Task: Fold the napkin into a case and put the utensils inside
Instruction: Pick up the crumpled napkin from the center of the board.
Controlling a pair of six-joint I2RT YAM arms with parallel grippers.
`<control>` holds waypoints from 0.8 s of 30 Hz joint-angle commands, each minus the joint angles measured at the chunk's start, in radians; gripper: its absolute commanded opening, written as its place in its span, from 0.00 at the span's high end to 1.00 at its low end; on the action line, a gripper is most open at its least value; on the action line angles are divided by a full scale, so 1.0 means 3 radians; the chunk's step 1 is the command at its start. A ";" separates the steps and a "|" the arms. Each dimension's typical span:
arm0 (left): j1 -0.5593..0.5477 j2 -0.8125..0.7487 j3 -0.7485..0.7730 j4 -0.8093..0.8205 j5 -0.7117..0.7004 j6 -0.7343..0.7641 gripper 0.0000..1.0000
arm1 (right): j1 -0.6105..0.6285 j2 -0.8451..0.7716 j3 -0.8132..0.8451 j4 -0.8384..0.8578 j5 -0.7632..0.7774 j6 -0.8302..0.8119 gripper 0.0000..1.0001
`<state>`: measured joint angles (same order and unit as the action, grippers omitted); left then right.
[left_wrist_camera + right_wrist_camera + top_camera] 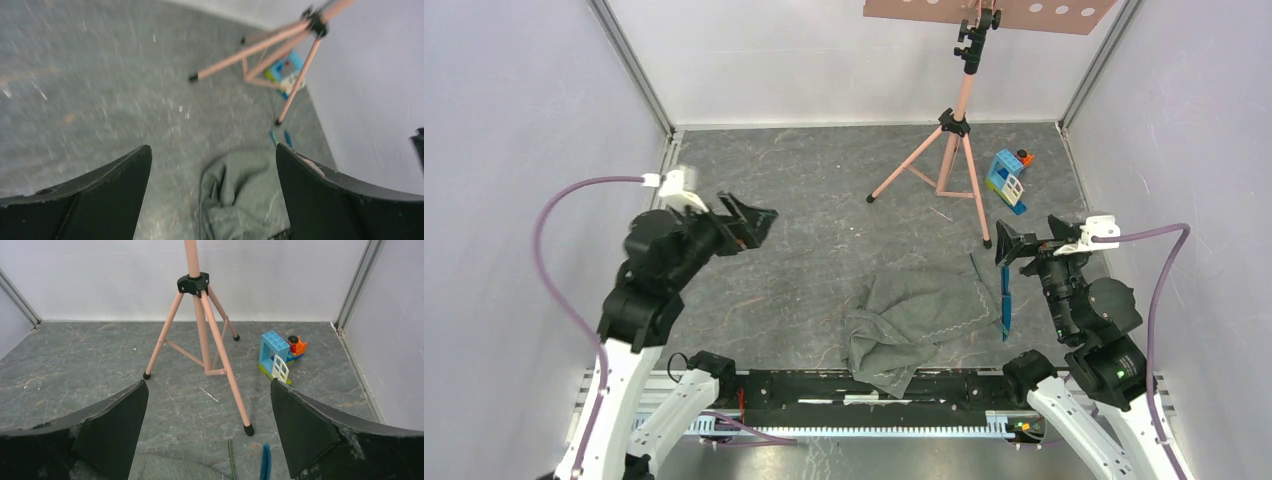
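The napkin point(914, 322) lies crumpled in a heap near the table's front middle, its pale stitched line showing on the right part. The utensils lie just right of it: a blue piece point(1005, 300) and a thin dark green one point(975, 266). My left gripper point(754, 228) hangs open, raised at the left, well apart from the cloth, with nothing in it. My right gripper point(1034, 238) hangs open high above and behind the utensils. In the left wrist view, blurred, the napkin point(240, 200) shows between the fingers. In the right wrist view the blue piece point(265, 463) and the green piece point(231, 459) lie low between the fingers.
A pink tripod stand point(951, 150) straddles the back middle, with one foot point(248, 429) close to the utensils. A blue-and-white toy block house point(1006, 178) with an orange figure sits at the back right. White walls enclose the floor on three sides.
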<state>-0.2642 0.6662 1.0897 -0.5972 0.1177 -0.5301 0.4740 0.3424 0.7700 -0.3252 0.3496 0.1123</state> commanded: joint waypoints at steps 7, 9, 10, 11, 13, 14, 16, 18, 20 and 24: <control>-0.1276 0.0547 -0.0780 0.0031 -0.0145 -0.0543 0.00 | 0.0008 0.0328 -0.0284 -0.0150 -0.0109 0.0412 0.02; -0.1620 0.0747 -0.0943 0.0256 -0.0245 -0.0703 0.00 | 0.0010 0.0468 -0.0358 -0.0163 -0.0295 0.0513 0.02; -0.1805 0.0866 -0.0983 0.0345 -0.0299 -0.0778 0.00 | 0.0006 0.0530 -0.0393 -0.0159 -0.0403 0.0532 0.02; -0.1934 0.1046 -0.0996 0.0410 -0.0365 -0.0819 0.00 | 0.0009 0.0602 -0.0434 -0.0147 -0.0558 0.0537 0.02; -0.2222 0.1449 -0.0911 0.0429 -0.0566 -0.0846 0.00 | 0.0010 0.0736 -0.0503 -0.0118 -0.0824 0.0527 0.02; -0.2324 0.1673 -0.0841 0.0422 -0.0649 -0.0846 0.02 | 0.0008 0.0810 -0.0524 -0.0114 -0.0941 0.0526 0.02; -0.2503 0.2064 -0.0693 0.0424 -0.0772 -0.0801 0.16 | 0.0011 0.0932 -0.0567 -0.0102 -0.1147 0.0538 0.02; -0.2623 0.2388 -0.0566 0.0427 -0.0878 -0.0815 0.18 | 0.0010 0.1026 -0.0632 -0.0077 -0.1370 0.0569 0.02; -0.2677 0.2663 -0.0460 0.0481 -0.0894 -0.0815 0.18 | 0.0013 0.1076 -0.0761 0.0001 -0.1538 0.0612 0.02; -0.2723 0.2970 -0.0355 0.0552 -0.0927 -0.0809 0.46 | 0.0020 0.1089 -0.1049 0.0170 -0.1735 0.0663 0.02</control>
<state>-1.0698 1.5139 0.9215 -0.4938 -0.0975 -0.7387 0.4759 0.6701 0.5179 -0.3511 -0.0563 0.2798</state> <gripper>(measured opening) 0.684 0.982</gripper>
